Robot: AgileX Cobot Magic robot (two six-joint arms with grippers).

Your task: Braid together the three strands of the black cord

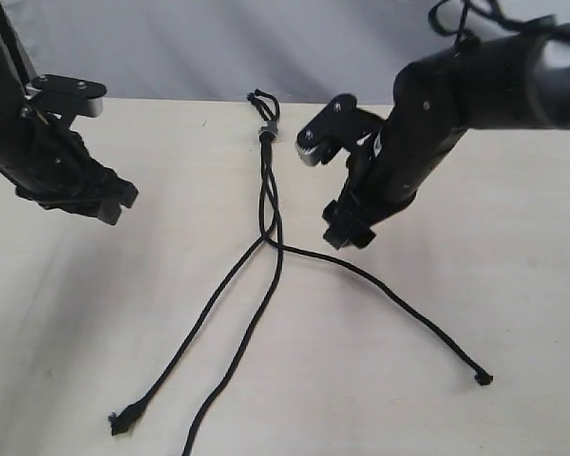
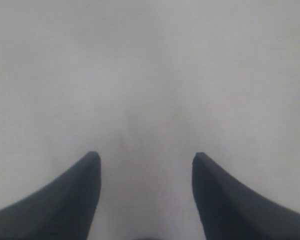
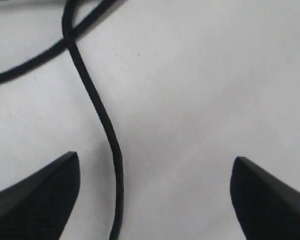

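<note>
The black cord (image 1: pixel 268 180) lies on the pale table, joined at a small grey clip (image 1: pixel 265 132) with short loops (image 1: pixel 260 98) beyond it. Below the clip the three strands run twisted together, then spread: one toward a frayed knot at the front left (image 1: pixel 121 422), one (image 1: pixel 230 356) off the front edge, one (image 1: pixel 399 299) to a knot at the right (image 1: pixel 483 378). My right gripper (image 1: pixel 347 228) hovers open beside the crossing; a strand (image 3: pixel 102 117) runs between its fingers, untouched. My left gripper (image 1: pixel 114 204) stands open at the far left over bare table (image 2: pixel 150 75).
The robot arms' thicker black cables (image 1: pixel 465 19) hang at the upper right. The table's far edge (image 1: pixel 190 99) meets a grey wall behind the clip.
</note>
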